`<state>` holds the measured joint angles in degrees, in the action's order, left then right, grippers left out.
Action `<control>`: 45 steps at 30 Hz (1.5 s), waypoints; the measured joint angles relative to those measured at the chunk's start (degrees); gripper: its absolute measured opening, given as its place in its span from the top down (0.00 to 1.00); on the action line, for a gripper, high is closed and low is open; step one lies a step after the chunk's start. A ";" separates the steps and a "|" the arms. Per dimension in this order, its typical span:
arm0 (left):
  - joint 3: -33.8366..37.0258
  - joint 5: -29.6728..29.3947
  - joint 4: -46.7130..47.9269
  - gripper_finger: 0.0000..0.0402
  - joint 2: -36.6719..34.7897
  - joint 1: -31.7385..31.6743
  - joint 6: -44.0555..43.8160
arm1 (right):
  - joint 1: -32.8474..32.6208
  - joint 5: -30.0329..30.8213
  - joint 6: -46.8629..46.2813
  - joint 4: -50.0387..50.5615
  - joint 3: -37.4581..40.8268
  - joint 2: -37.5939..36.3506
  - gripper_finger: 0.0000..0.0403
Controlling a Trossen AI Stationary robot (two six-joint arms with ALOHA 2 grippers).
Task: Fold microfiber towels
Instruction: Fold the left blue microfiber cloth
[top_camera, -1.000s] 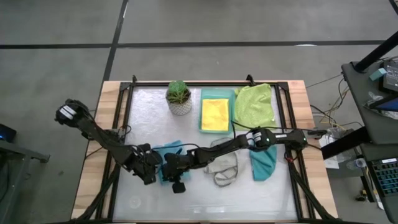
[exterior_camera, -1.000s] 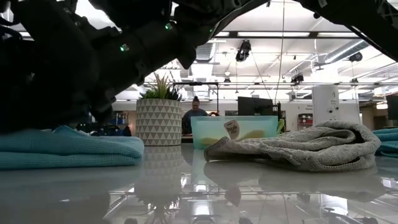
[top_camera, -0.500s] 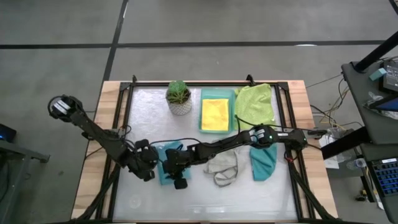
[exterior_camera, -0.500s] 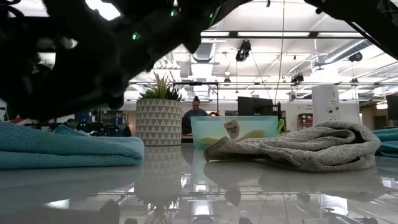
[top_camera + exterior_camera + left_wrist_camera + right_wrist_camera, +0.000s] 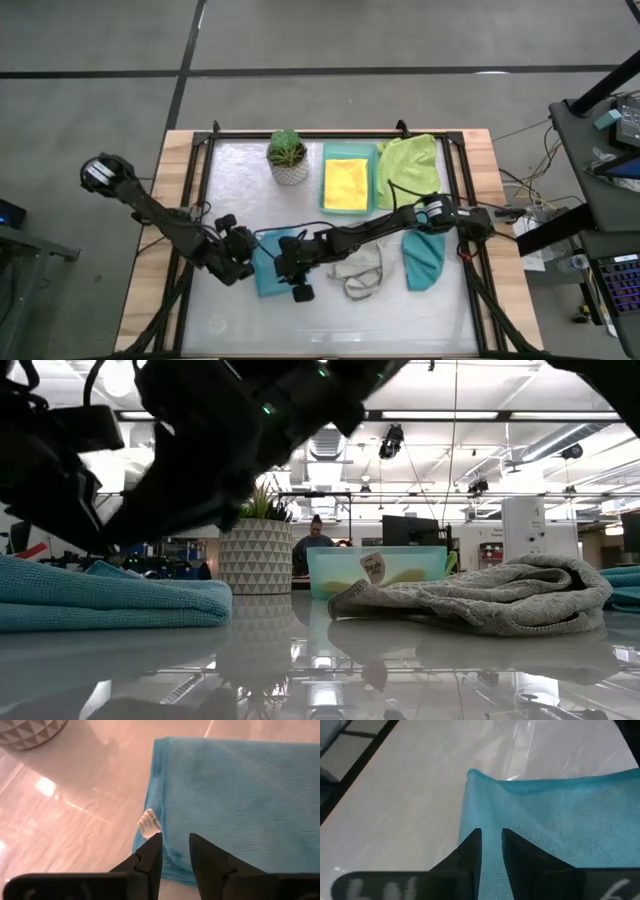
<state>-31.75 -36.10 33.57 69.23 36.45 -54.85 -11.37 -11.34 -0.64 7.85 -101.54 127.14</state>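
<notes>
No text can be read. The white tag [image 5: 149,824] at the light blue towel [image 5: 235,800] edge carries print too small to make out, as does the tag [image 5: 373,568] on the grey towel [image 5: 480,600].

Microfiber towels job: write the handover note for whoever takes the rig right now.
Left gripper: over the light blue towel near its white tag, fingers slightly apart, nothing held.
Right gripper: over the same towel's opposite edge, narrow gap, nothing held.
Light blue towel lies folded flat, front left of the table.
Yellow towel is folded in the mint tray.
Left to fold: grey towel crumpled mid-table, teal towel to its right, lime green towel at the back right.
</notes>
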 joint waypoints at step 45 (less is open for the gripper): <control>-0.22 -0.51 8.46 1.00 6.68 -0.11 -0.74 | 0.01 1.49 -2.65 -11.35 9.99 -1.82 0.85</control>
<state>-31.97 -36.61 42.04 75.91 36.34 -55.60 -11.35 -9.85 -3.30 -3.49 -91.55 125.32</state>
